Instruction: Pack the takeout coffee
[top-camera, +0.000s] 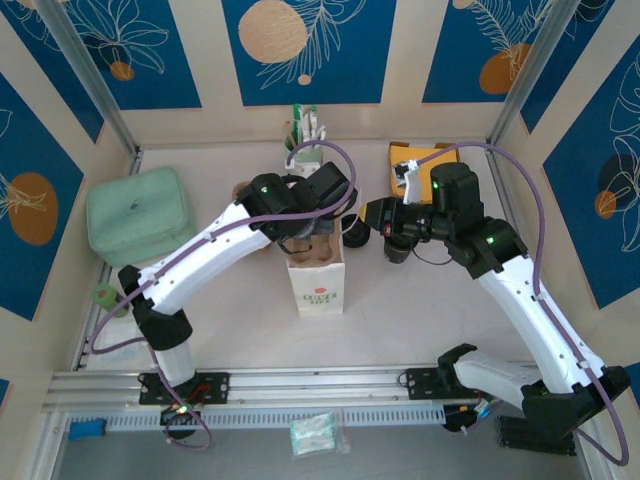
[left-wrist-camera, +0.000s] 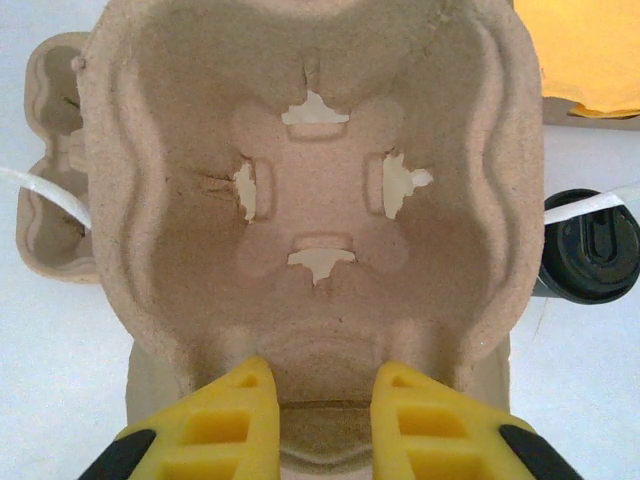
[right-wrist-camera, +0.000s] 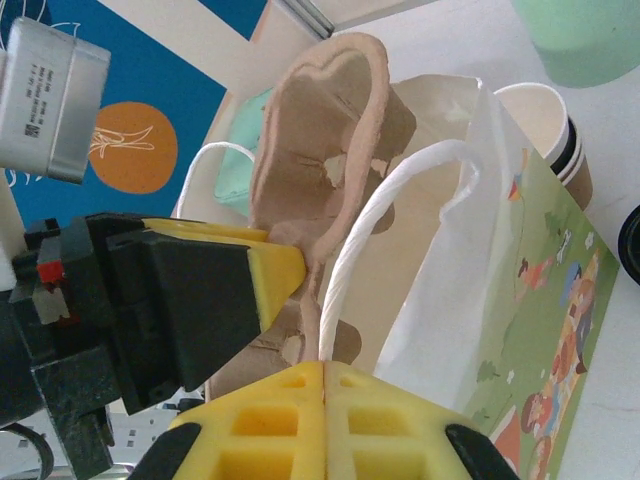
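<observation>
A brown pulp cup carrier (left-wrist-camera: 320, 150) hangs over the open top of the white paper bag (top-camera: 320, 290). My left gripper (left-wrist-camera: 325, 375) is shut on the carrier's middle, between its cup wells, one yellow finger on each face. In the right wrist view the carrier (right-wrist-camera: 330, 120) lies about level over the bag's mouth (right-wrist-camera: 450, 250). My right gripper (right-wrist-camera: 327, 368) is shut on the bag's white cord handle (right-wrist-camera: 400, 200), just right of the bag in the top view (top-camera: 368, 215). The takeout coffee (left-wrist-camera: 590, 258) stands on the table right of the bag, black lid up.
Nested lidless paper cups (right-wrist-camera: 560, 130) stand behind the bag. A mint-green pouch (top-camera: 138, 212) lies at the left, an orange box (top-camera: 420, 158) at the back right, and a holder with packets (top-camera: 305, 130) at the back wall. Another pulp carrier (left-wrist-camera: 50, 190) lies beside the bag.
</observation>
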